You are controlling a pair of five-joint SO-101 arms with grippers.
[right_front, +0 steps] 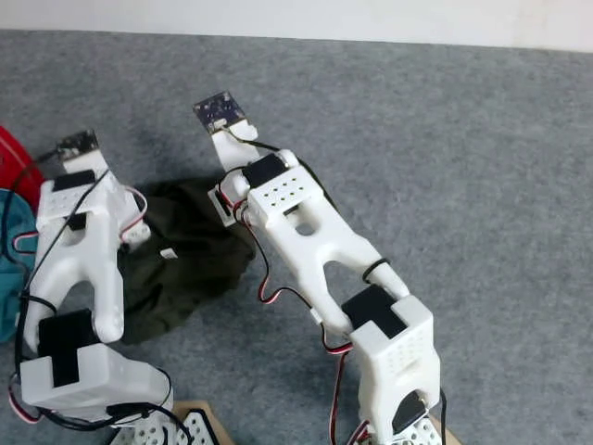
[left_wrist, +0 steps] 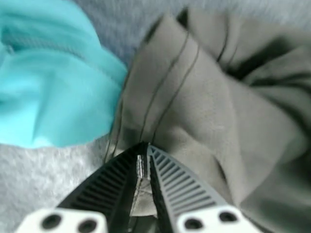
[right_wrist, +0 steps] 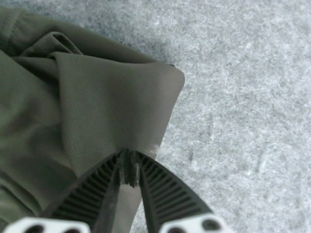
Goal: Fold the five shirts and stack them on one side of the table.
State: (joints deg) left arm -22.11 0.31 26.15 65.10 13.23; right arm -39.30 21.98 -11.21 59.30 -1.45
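Lying crumpled on the grey table [right_front: 445, 139], the dark green shirt [right_front: 190, 255] sits on the left side in the high view, between the two arms. The left arm [right_front: 79, 250] bends over the shirt's left edge. The right arm [right_front: 306, 232] bends over its right edge. A blue-green shirt [right_front: 7, 250] and a red plastic object [right_front: 14, 162] peek in at the left edge of the grey table.

In the left wrist view, the left gripper [left_wrist: 144, 158] has its fingers squeezed tight on a fold of the dark green shirt, with a bit of cloth stuck between them. The blue-green shirt lies just beside the dark green shirt.

In the right wrist view, the right gripper [right_wrist: 129, 165] pinches the edge of the dark green shirt close to a folded corner. Its fingers are tight on the cloth. Bare grey table lies right beside that corner.
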